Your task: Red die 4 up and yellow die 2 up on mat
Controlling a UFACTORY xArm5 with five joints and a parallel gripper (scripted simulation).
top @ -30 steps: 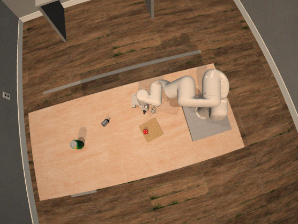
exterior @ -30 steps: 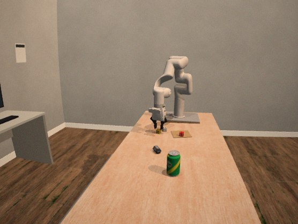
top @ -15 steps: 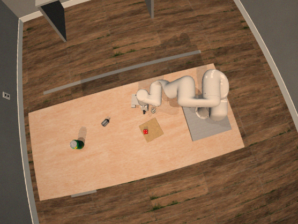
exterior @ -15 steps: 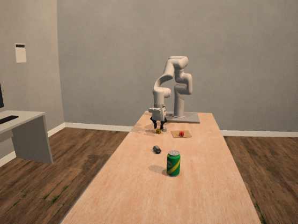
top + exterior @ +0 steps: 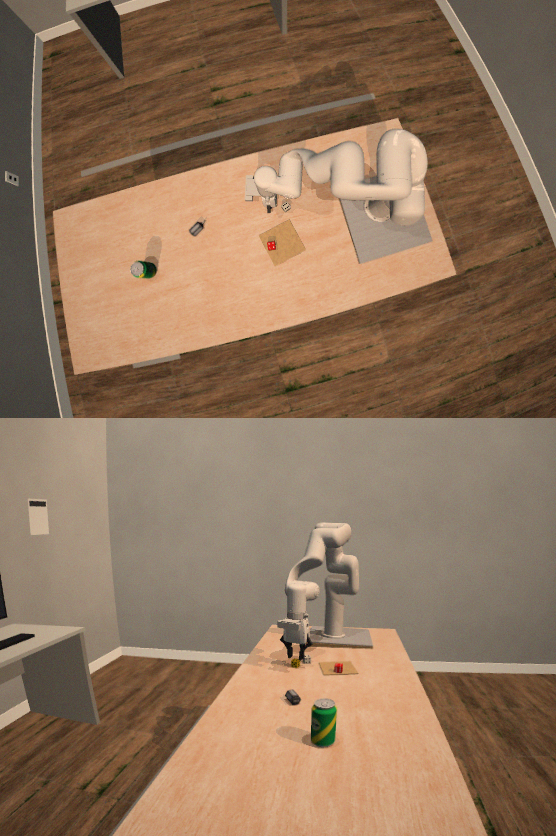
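Note:
The red die [image 5: 271,245] sits flat on the tan mat [image 5: 282,242], near its edge on the can's side; it also shows in the exterior view [image 5: 338,667]. The white die [image 5: 286,206] lies on the table off the mat, beside the gripper. The yellow die [image 5: 295,662] lies on the table off the mat, next to the white die [image 5: 307,659]. My gripper [image 5: 295,654] points straight down just over the yellow die, fingers partly open, one on each side, holding nothing. From above, the gripper [image 5: 270,204] hides the yellow die.
A green soda can [image 5: 323,722] stands upright further down the table, also visible from above [image 5: 143,270]. A small dark object [image 5: 292,697] lies between the can and the dice. The arm's grey base plate [image 5: 385,232] is beside the mat.

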